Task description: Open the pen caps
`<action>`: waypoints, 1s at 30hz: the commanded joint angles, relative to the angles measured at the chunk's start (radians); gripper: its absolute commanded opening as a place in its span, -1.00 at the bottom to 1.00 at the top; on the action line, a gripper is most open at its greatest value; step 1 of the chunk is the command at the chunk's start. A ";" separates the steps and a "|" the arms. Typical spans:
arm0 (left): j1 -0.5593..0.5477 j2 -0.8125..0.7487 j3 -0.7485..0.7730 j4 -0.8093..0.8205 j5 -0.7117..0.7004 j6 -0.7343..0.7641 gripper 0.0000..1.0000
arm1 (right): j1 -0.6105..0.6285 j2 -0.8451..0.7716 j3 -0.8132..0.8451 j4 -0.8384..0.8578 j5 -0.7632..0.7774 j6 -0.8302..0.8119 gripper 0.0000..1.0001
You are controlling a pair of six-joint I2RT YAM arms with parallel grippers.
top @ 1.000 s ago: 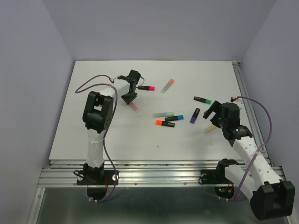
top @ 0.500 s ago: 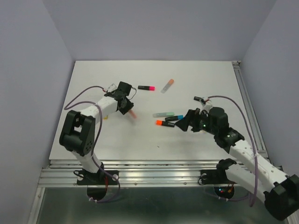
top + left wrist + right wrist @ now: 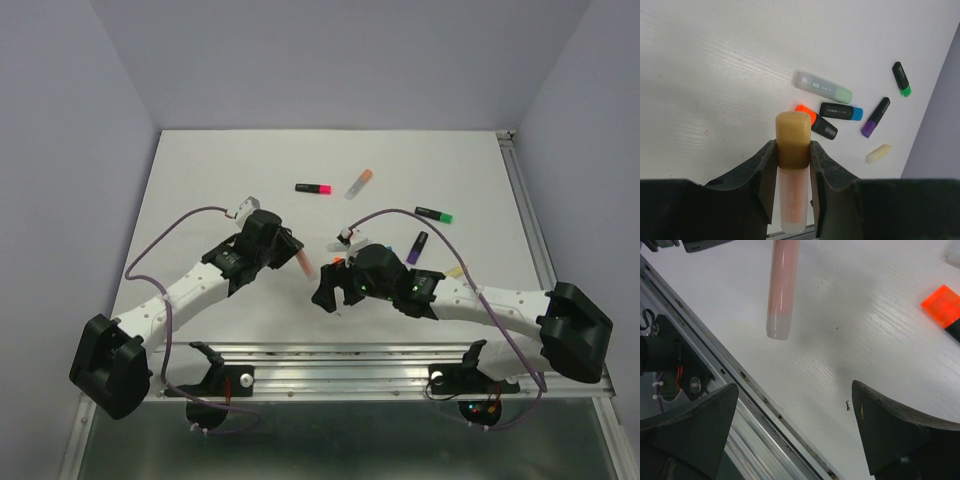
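Note:
My left gripper (image 3: 287, 250) is shut on a peach highlighter (image 3: 303, 263) and holds it above the table at the front centre. In the left wrist view my left gripper (image 3: 792, 150) clamps it where its peach cap (image 3: 792, 130) meets the pale barrel (image 3: 792, 200). My right gripper (image 3: 328, 292) is open and empty, just right of the pen's free end. In the right wrist view the barrel (image 3: 782, 285) hangs ahead of my wide-open right gripper (image 3: 795, 435). Capped pens lie behind: pink (image 3: 314, 187), orange (image 3: 815, 120), blue (image 3: 841, 111), purple (image 3: 417, 247), green (image 3: 434, 213).
A pale pen with an orange end (image 3: 359, 183) lies at the back. A translucent pen with a green tip (image 3: 822, 86) lies by the blue one. A small yellow piece (image 3: 455, 271) lies at the right. The metal rail (image 3: 715, 365) runs along the table's front edge.
Both arms have swung to the front centre. The left has carried the peach pen up and right. The right gripper has moved left, away from the purple pen, and now faces the peach pen.

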 commanded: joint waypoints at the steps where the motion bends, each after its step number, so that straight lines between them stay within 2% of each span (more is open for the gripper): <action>1: -0.033 -0.061 -0.052 0.063 0.010 -0.060 -1.00 | 0.035 0.031 0.074 0.111 0.072 -0.017 1.00; 9: -0.068 -0.097 -0.068 0.089 -0.003 -0.092 -1.00 | 0.042 0.085 0.106 0.177 0.123 0.012 0.95; 13: -0.088 -0.094 -0.069 0.109 0.000 -0.104 -1.00 | 0.041 0.133 0.146 0.206 0.129 0.016 0.68; 16: -0.099 -0.091 -0.069 0.118 0.008 -0.109 -1.00 | 0.042 0.167 0.169 0.211 0.124 0.016 0.61; 21: -0.110 -0.094 -0.074 0.125 -0.009 -0.118 -1.00 | 0.041 0.183 0.182 0.216 0.169 0.044 0.08; 22: -0.110 -0.094 -0.074 0.126 -0.012 -0.119 -1.00 | 0.042 0.183 0.180 0.210 0.177 0.052 -0.19; 25: -0.113 -0.095 -0.077 0.144 -0.014 -0.113 -1.00 | 0.042 0.187 0.179 0.187 0.186 0.055 -0.52; 26: -0.113 -0.092 -0.078 0.149 -0.014 -0.110 -1.00 | 0.042 0.188 0.179 0.179 0.195 0.069 -0.98; 30: -0.113 -0.081 -0.083 0.160 -0.055 -0.107 -1.00 | 0.042 0.193 0.163 0.165 0.146 0.082 -0.99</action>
